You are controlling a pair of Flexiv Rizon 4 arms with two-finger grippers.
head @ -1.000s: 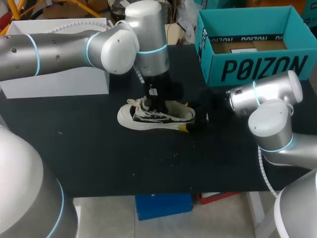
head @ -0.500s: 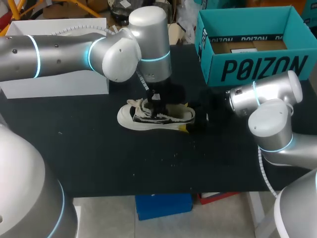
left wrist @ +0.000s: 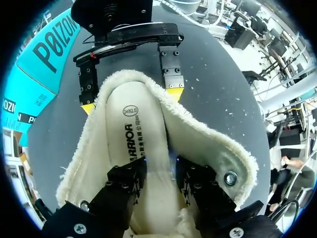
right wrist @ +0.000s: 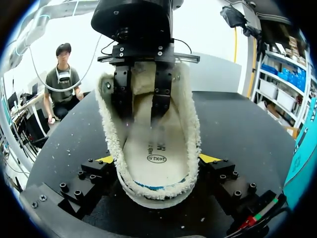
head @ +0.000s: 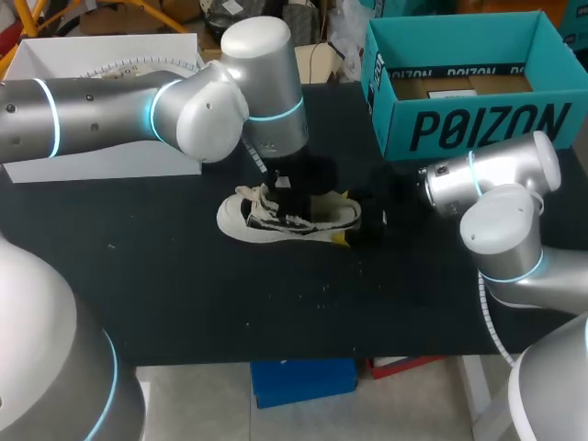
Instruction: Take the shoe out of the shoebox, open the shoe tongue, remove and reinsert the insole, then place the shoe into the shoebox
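Note:
A white low sneaker with dark canvas [head: 248,219] lies on the black table, toe to the left. My right gripper [head: 354,228] clasps its heel. Its yellow tips [right wrist: 106,159] press the fleece collar [right wrist: 190,114] from both sides. The cream insole [right wrist: 156,144] lies inside the shoe. My left gripper [head: 283,188] reaches down from above into the shoe's mouth. In the left wrist view its black fingers [left wrist: 124,183] stand apart over the insole [left wrist: 143,124], ahead of the right gripper [left wrist: 131,99] at the heel.
The teal shoebox [head: 478,129] stands open at the back right, with brown paper inside. A white box [head: 92,161] sits at the back left under my left arm. Small white specks dot the table in front of the shoe.
The left gripper's fingers have parted inside the shoe, and its wrist has shifted slightly left. The shoe and the right arm have stayed put.

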